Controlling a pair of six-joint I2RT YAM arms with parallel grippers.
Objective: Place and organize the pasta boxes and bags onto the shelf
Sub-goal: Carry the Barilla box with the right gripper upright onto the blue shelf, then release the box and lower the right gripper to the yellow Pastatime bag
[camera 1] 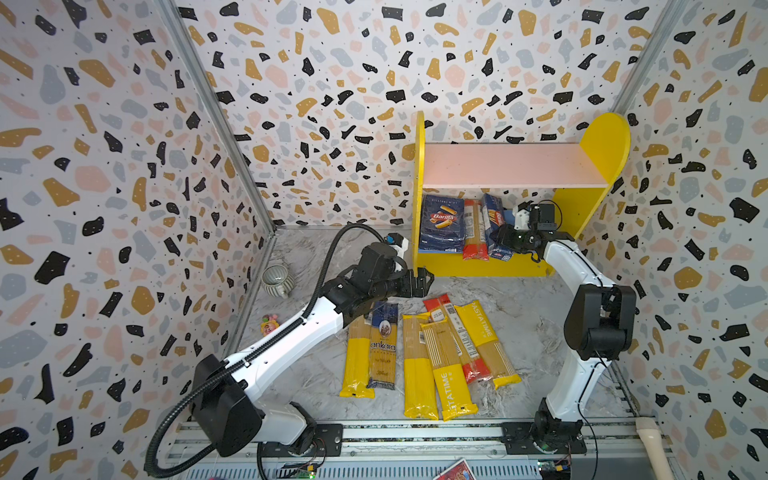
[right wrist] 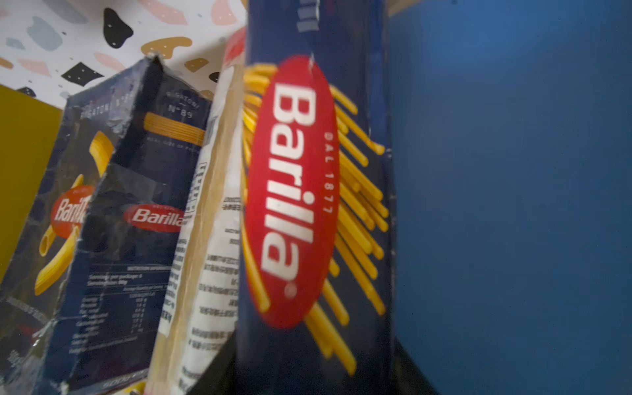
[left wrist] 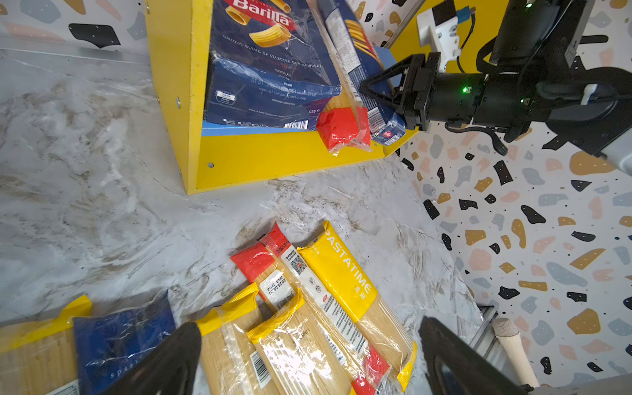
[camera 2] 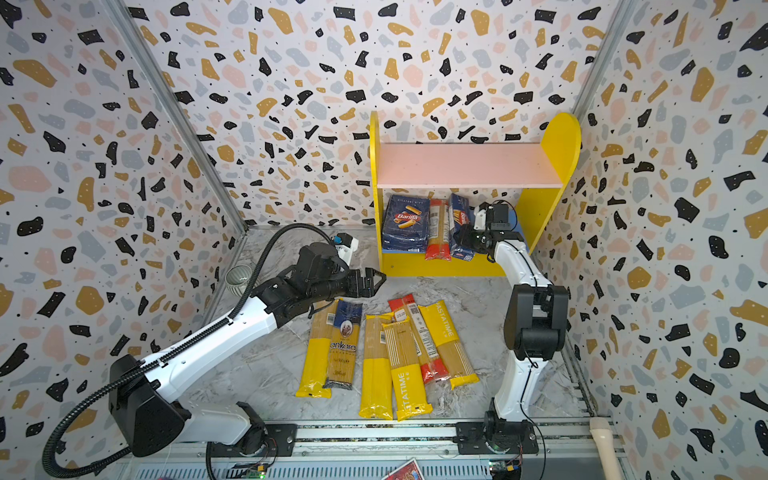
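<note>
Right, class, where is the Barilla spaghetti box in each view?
In a top view: spaghetti box, rightmost on the shelf, lower tier.
In a top view: same spot.
Left wrist: box beside the red-ended bag.
Right wrist: box close up, logo showing.
Shared landmark: that bag.

Shelf (camera 1: 482, 266) stands against back wall. In shelf's lower tier, counting from side panel nearest left gripper (camera 1: 424, 277): Barilla rigatoni box (camera 1: 441, 224), red-orange spaghetti bag (camera 1: 475, 232), Barilla spaghetti box (camera 1: 493, 218), all upright, leaning slightly. Right gripper (camera 1: 503, 240) reaches into same tier, at spaghetti box; jaw spacing unreadable. Left gripper hovers just off shelf's front corner, jaws apart. On table before shelf: ankara bag (camera 1: 383, 345), PASTATIME bag (camera 1: 486, 338), four more spaghetti bags alongside.
</note>
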